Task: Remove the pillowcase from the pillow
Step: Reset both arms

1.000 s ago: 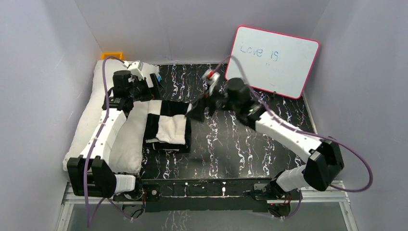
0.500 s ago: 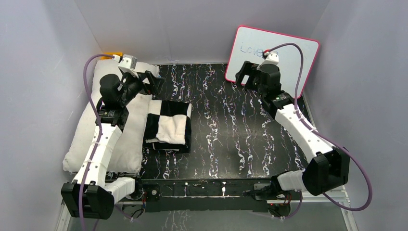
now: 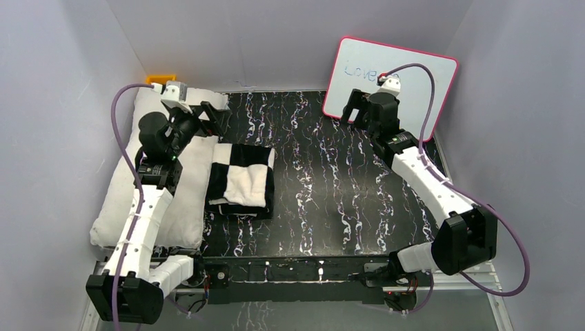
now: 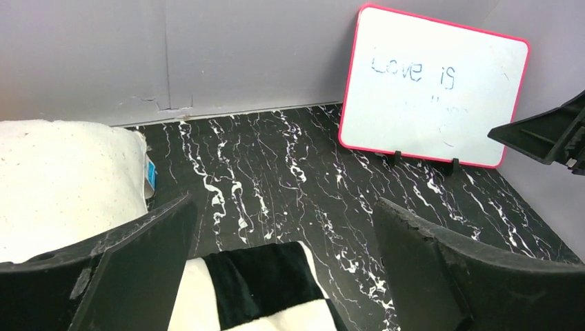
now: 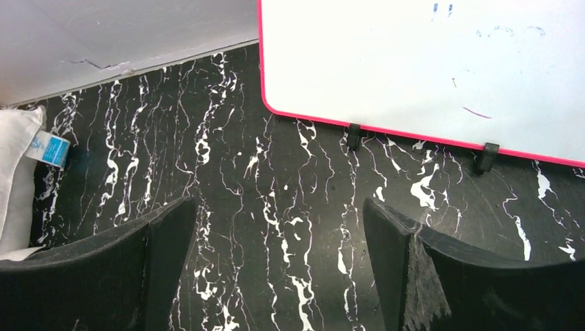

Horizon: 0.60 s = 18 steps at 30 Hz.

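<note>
The table (image 3: 331, 186) carries the bare pillow (image 3: 190, 193) along its left edge. A whiteboard (image 3: 428, 96) leans at the far right. The pillowcase (image 3: 241, 179) lies folded flat just beside the pillow, off it. The left gripper (image 3: 210, 117) hangs spread over the pillow's far end; the right gripper (image 3: 352, 107) is spread, empty, before the whiteboard.

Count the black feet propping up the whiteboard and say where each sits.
2. Left foot under the whiteboard bottom edge, right foot farther along it; no others show.
</note>
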Each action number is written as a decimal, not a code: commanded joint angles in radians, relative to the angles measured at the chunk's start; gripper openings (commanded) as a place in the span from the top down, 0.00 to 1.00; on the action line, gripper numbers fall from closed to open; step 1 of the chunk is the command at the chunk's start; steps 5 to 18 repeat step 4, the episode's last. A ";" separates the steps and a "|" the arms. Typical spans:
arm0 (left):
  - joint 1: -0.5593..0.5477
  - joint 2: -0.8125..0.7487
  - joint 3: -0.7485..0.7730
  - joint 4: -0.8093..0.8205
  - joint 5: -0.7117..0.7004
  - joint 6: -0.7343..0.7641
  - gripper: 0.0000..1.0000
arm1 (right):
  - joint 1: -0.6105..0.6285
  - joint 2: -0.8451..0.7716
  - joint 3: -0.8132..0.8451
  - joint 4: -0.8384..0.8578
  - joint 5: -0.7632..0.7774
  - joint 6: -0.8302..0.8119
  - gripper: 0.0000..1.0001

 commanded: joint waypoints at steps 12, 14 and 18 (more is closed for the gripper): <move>0.001 0.003 0.040 0.012 0.052 0.023 0.02 | -0.004 -0.016 -0.013 0.062 -0.057 -0.014 0.01; 0.001 0.003 0.040 0.012 0.052 0.023 0.02 | -0.004 -0.016 -0.013 0.062 -0.057 -0.014 0.01; 0.001 0.003 0.040 0.012 0.052 0.023 0.02 | -0.004 -0.016 -0.013 0.062 -0.057 -0.014 0.01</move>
